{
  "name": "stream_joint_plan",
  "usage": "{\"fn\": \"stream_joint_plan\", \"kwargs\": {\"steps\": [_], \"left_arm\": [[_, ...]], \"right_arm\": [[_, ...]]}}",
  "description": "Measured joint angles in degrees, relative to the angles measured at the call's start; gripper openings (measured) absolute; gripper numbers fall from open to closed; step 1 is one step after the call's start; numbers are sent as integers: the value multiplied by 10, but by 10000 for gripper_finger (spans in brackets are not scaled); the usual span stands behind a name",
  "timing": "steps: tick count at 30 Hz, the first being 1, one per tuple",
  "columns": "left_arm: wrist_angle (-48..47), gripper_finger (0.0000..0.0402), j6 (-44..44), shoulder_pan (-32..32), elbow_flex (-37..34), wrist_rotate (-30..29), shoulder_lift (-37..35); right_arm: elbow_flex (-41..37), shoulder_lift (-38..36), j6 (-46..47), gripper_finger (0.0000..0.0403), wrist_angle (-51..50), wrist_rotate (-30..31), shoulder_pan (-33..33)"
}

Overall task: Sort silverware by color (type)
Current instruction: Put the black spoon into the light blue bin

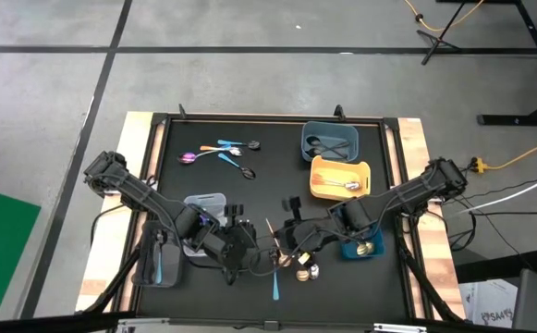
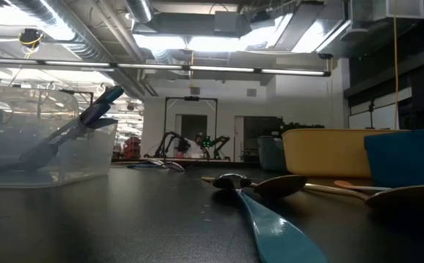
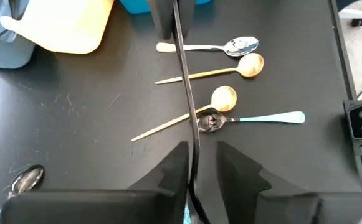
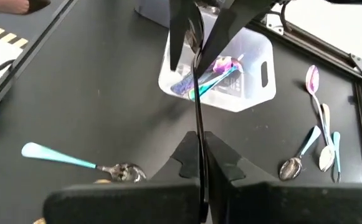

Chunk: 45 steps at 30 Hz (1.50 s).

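Both arms meet near the front middle of the black worktop [image 1: 268,180], with a thin black spoon [image 4: 199,99] stretched between them. The right gripper [image 4: 200,149] has its fingers pressed together on one end of this spoon. The left gripper [image 3: 200,163] stands at the other end, its fingers parted a little, with the spoon's bowl end in the gap; whether they touch it cannot be told.

Just beside the grippers, on the worktop, lie two gold spoons [image 3: 243,67], a silver spoon [image 3: 240,45] and a spoon with a light blue handle [image 3: 274,117], close together, some touching or crossing.

A clear tray [image 4: 255,93] by the left arm holds purple and teal spoons [image 4: 215,71]. Toward the far edge lies a loose group of spoons [image 1: 220,151], purple, light blue and dark. A yellow tray [image 1: 337,168] holds a silver spoon, a grey-blue tray [image 1: 331,129] behind it holds dark spoons, and a blue tray [image 1: 360,250] sits under the right arm.
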Motion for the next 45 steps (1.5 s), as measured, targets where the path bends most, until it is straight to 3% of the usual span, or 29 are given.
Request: {"fn": "stream_joint_plan", "kwargs": {"steps": [10,30,45], "left_arm": [[2,106,0,2,0,-2,0],[1,110,0,1,0,2,0],[2,110,0,1,0,2,0]], "right_arm": [[0,-27,5,1,-69,9,0],[0,-71,48,0,-266,4,-4],[-4,-213,93,0,-361,46,-74]]}}
